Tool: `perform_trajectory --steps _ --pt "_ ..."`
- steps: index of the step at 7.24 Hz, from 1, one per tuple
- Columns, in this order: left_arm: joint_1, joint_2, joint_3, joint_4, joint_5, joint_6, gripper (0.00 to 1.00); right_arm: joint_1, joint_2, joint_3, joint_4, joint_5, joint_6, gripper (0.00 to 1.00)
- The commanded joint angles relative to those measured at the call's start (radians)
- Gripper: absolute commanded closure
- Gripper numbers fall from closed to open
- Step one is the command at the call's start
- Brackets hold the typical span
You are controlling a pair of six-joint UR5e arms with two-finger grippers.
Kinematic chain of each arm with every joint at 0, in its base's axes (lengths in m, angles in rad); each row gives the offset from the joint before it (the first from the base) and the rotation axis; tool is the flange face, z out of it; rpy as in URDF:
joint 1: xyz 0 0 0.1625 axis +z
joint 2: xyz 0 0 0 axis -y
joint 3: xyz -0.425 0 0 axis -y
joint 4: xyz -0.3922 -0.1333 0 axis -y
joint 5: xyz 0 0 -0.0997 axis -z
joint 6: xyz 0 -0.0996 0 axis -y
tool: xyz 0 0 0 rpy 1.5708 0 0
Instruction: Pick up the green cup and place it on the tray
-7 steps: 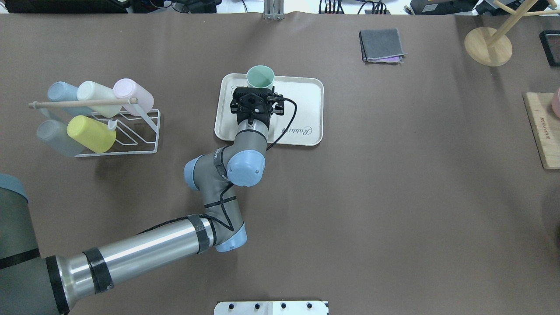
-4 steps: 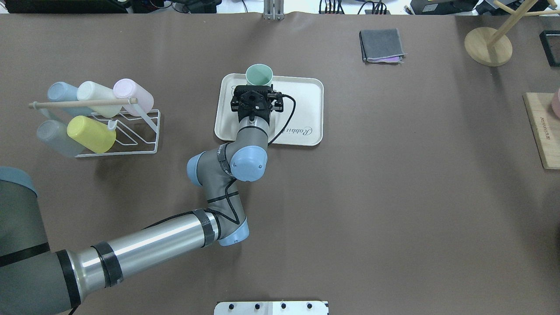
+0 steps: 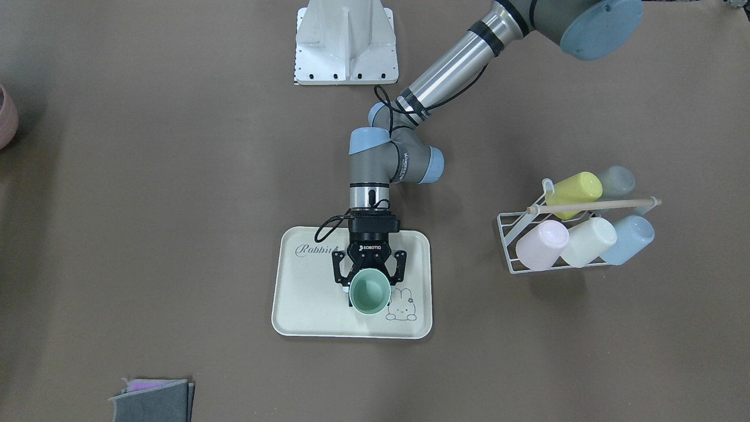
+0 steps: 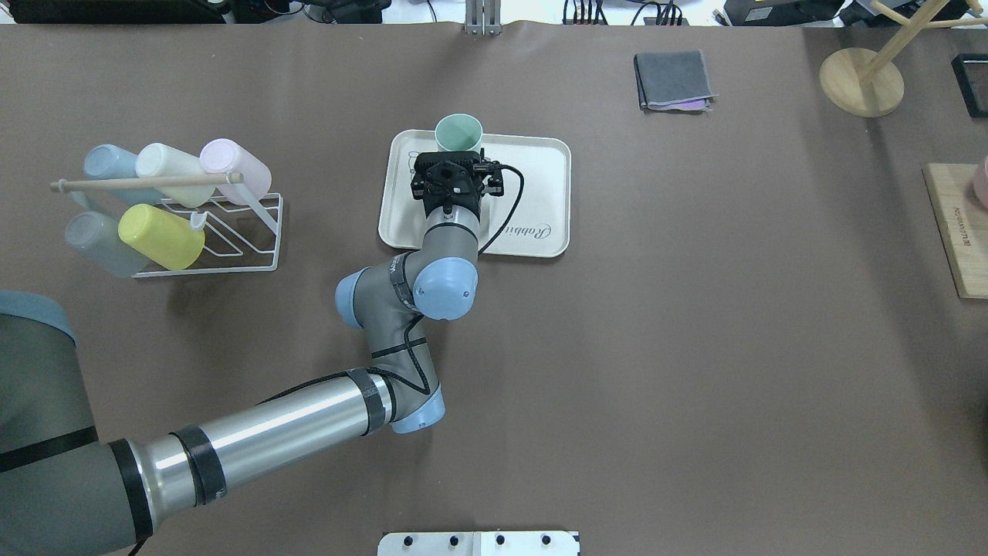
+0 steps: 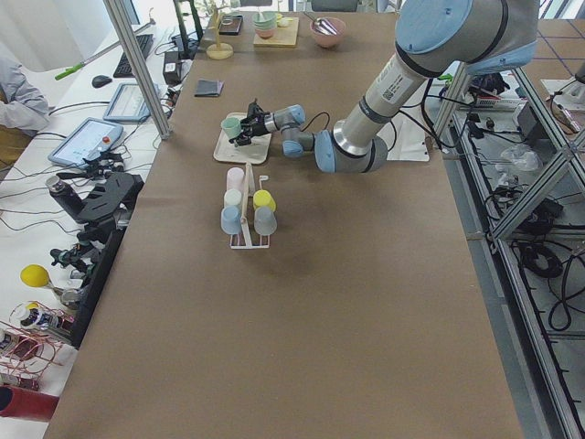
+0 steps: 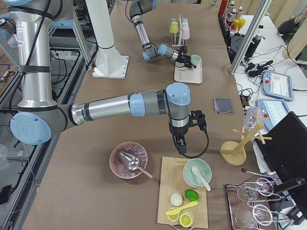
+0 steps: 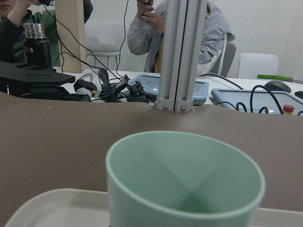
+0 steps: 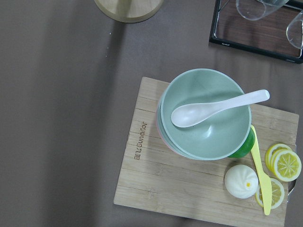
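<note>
The green cup (image 3: 370,292) stands upright on the cream tray (image 3: 304,299), beside the bunny drawing. It also shows in the overhead view (image 4: 458,133) at the far edge of the tray (image 4: 540,177). My left gripper (image 3: 369,280) lies level over the tray with its fingers closed on either side of the cup's lower part, gripping it. The left wrist view shows the cup (image 7: 184,179) very close on the tray's rim (image 7: 52,208); no fingers show there. My right gripper (image 6: 181,143) hangs over a wooden board far off; I cannot tell whether it is open or shut.
A white wire rack (image 4: 166,205) with several pastel cups, one yellow (image 4: 160,235), stands left of the tray. A folded grey cloth (image 4: 671,79) and a wooden stand (image 4: 861,81) lie at the far right. Stacked bowls with a spoon (image 8: 206,113) sit on the board (image 4: 957,228).
My left arm's elbow and wrist have shifted slightly toward the tray. The gripper has stayed at the cup, and the cup has barely moved on the tray.
</note>
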Motion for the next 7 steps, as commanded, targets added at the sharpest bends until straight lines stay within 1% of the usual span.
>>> perform_trajectory --steps 1,3,4,5,6,7 --pt "0.007 -0.008 0.018 0.001 0.015 -0.015 0.94 0.000 -0.004 -0.040 0.003 0.036 0.001 0.00" --pt "0.008 -0.008 0.022 0.006 0.017 -0.015 0.86 0.000 -0.007 -0.040 0.005 0.041 -0.002 0.00" --pt "0.010 -0.008 0.022 0.006 0.021 -0.015 0.78 0.000 -0.007 -0.040 0.005 0.041 0.000 0.00" --pt "0.015 -0.008 0.022 0.007 0.024 -0.015 0.66 0.000 -0.007 -0.041 0.005 0.041 0.000 0.00" --pt "0.019 -0.008 0.022 0.007 0.024 -0.015 0.46 0.000 -0.007 -0.051 0.005 0.041 0.000 0.00" --pt "0.019 -0.008 0.023 0.009 0.024 -0.015 0.28 0.000 -0.008 -0.048 0.006 0.040 -0.002 0.00"
